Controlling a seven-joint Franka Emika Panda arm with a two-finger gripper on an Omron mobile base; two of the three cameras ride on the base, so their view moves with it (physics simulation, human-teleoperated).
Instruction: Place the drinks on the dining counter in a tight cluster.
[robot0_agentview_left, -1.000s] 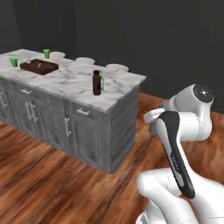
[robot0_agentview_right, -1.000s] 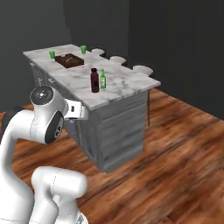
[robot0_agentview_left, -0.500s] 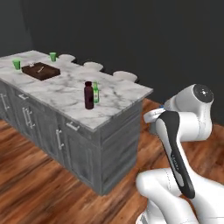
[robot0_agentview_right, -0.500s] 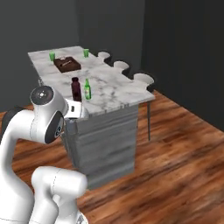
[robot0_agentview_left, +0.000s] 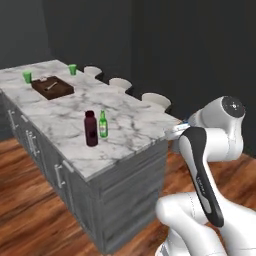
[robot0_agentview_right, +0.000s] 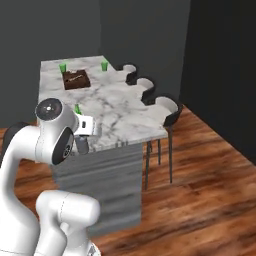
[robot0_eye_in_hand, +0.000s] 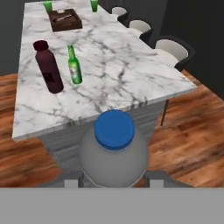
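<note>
The tool (robot0_eye_in_hand: 113, 183) carries the small grey bottle (robot0_eye_in_hand: 113, 153), blue cap up, its two fingers (robot0_eye_in_hand: 71, 183) pressed against the bottle's lower sides in the hand view. The bottle hangs in the air short of the near end of the dining surface (robot0_eye_in_hand: 127, 65), over the wooden floor (robot0_eye_in_hand: 192, 131). In the right base view the bottle's grey body (robot0_agentview_right: 81, 145) shows just below the white wrist, in front of the surface's near edge (robot0_agentview_right: 127, 120).

On the long marble-topped surface (robot0_agentview_left: 65, 107), toward its near end, the wide dark maroon bottle (robot0_eye_in_hand: 49, 66) stands upright with its cap on, and the slim green glass bottle (robot0_eye_in_hand: 74, 65) stands upright just beside it; a narrow gap shows between the two. In the left base view the maroon bottle (robot0_agentview_left: 90, 128) is the nearer of the pair and the green bottle (robot0_agentview_left: 103, 124) stands just behind it to the right.

At the far end of the surface lies a brown tray (robot0_agentview_left: 52, 87) with a small pale item in it, too small to identify. Two bright green cups flank it, one (robot0_agentview_left: 27, 77) on the left and one (robot0_agentview_left: 72, 69) on the right. Three white chairs (robot0_agentview_right: 167, 107) with dark backs line the far long side of the surface. Dark walls (robot0_agentview_left: 175, 45) close the room behind.
</note>
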